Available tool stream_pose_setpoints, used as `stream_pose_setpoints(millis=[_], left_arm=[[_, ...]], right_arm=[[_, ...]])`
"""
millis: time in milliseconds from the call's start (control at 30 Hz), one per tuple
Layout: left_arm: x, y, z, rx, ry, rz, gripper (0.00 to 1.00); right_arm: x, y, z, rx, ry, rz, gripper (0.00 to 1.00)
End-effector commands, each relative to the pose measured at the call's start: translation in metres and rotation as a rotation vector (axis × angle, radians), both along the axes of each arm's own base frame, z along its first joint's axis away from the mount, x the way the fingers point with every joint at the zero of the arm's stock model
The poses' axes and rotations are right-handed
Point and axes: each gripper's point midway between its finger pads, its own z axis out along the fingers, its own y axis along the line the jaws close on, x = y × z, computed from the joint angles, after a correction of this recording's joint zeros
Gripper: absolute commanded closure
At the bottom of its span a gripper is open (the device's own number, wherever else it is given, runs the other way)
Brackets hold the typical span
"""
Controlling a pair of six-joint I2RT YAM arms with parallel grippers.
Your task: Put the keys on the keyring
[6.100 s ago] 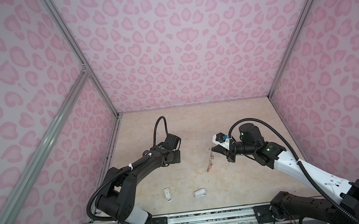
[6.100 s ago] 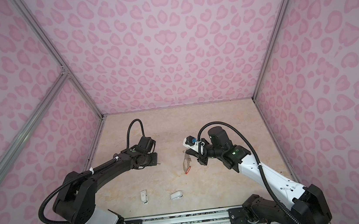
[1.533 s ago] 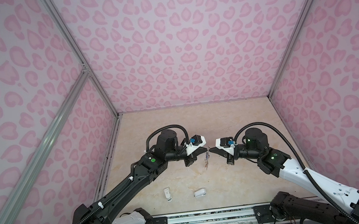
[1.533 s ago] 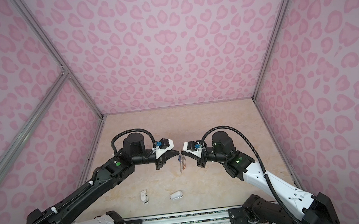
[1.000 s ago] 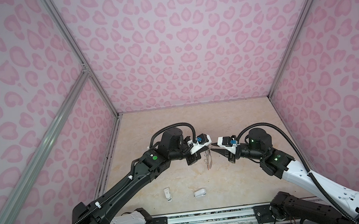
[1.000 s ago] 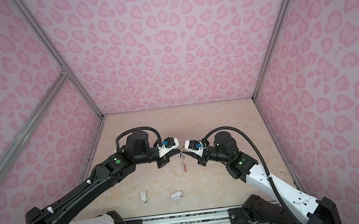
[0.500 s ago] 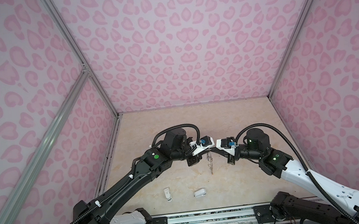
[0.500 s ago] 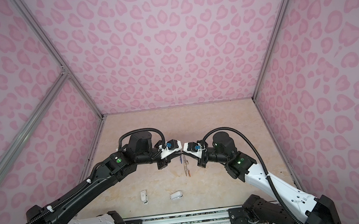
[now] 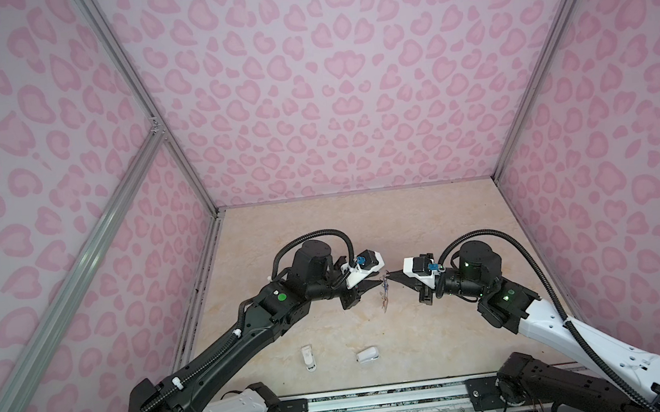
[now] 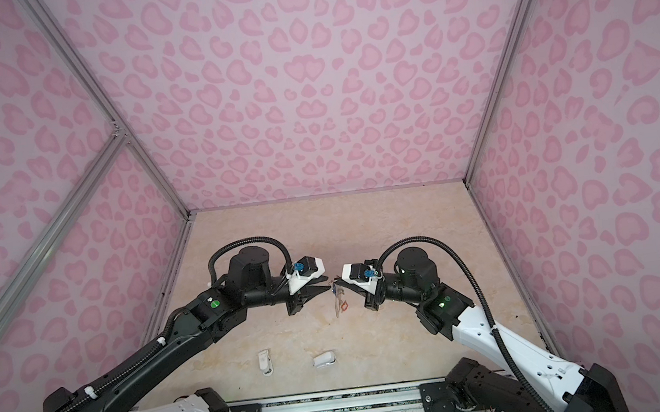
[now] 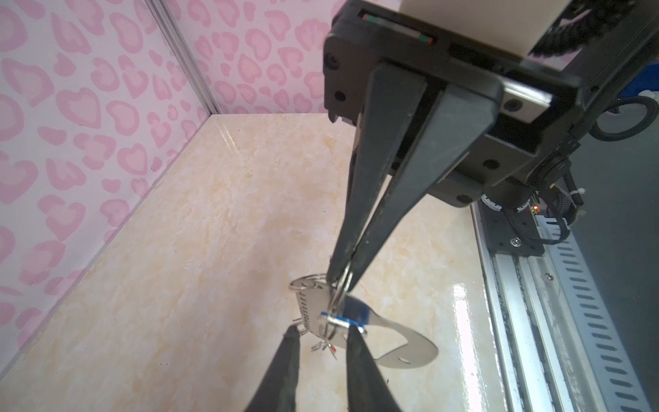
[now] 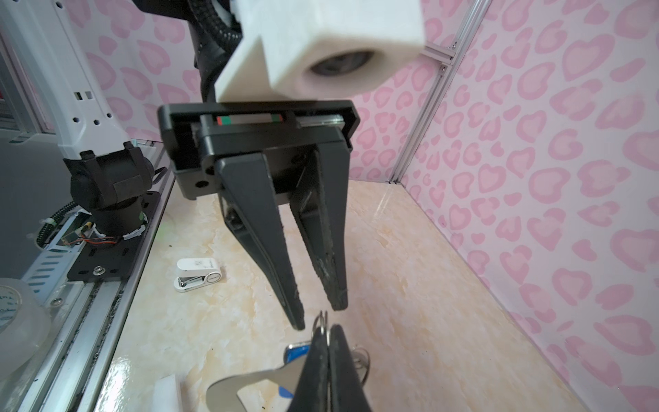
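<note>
The right gripper (image 11: 341, 278) is pinched fully closed on one thin wire ring (image 12: 322, 320) of the keyring (image 11: 403, 342), so the grey plate hangs in the air above the table (image 11: 214, 232), midway between the arms. The left gripper (image 12: 319, 314) stands a little way open with nothing in it, its tips just beside that ring and the blue-tagged key (image 11: 344, 319). The hold is slender (only wire between the jaws). A nudge from the left tips could twist the ring out or set the plate swinging, and closing now might catch the plate's edge rather than a key. Whether either key is already threaded on a ring I cannot tell. The orange-tagged key (image 10: 345, 306) shows only as a reddish speck, and in both top views the bundle is too small to read. The right wrist view cuts the plate off.
</note>
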Motion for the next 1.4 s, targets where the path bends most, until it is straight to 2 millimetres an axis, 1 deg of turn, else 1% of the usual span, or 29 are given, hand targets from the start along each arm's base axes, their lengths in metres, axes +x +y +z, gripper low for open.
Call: stream_pose_setpoints(millis=[0,133,367,533,633,767,833,900,933,1000,1067,1167,1367], left_arm=[[-0.002,-0.006,0.011,-0.064,-0.011,-0.029,0.75],[-0.004,-0.008,0.013,-0.095,-0.020,-0.039,0.76],[-0.008,-0.008,0.022,-0.143,-0.053,-0.057,0.76],[-0.011,-0.011,0.023,-0.154,-0.046,-0.081,0.78],[-0.012,-0.013,0.022,-0.159,-0.039,-0.092,0.82],[-0.011,-0.015,0.023,-0.163,-0.038,-0.100,0.95],[-0.011,-0.015,0.022,-0.156,-0.045,-0.102,0.97],[-0.007,-0.013,0.023,-0.137,-0.056,-0.082,0.97],[-0.004,-0.012,0.023,-0.121,-0.062,-0.068,0.97],[0.001,-0.010,0.021,-0.074,-0.077,-0.033,0.97],[0.006,-0.008,0.019,-0.031,-0.095,0.000,0.96],[0.012,-0.005,0.015,0.051,-0.118,0.030,0.97],[0.016,-0.005,0.011,0.161,-0.143,0.037,0.96]], right_arm=[[-0.001,0.001,0.015,0.050,-0.037,0.008,1.00],[-0.002,0.001,0.017,0.065,-0.040,0.008,1.00],[-0.005,0.004,0.017,0.076,-0.024,0.035,1.00],[-0.005,0.005,0.018,0.079,-0.021,0.042,1.00],[-0.006,0.006,0.018,0.076,-0.014,0.050,1.00],[-0.005,0.006,0.017,0.075,-0.012,0.051,1.00],[-0.003,0.005,0.016,0.067,-0.009,0.031,1.00],[0.002,0.000,0.011,0.030,-0.014,-0.018,0.86],[0.005,-0.003,0.008,0.004,-0.018,-0.040,0.81],[0.009,-0.011,0.005,-0.047,-0.036,-0.086,0.74],[0.011,-0.016,0.003,-0.087,-0.051,-0.111,0.72],[0.012,-0.020,0.005,-0.115,-0.067,-0.132,0.71],[0.009,-0.016,0.010,-0.122,-0.049,-0.095,0.72]])
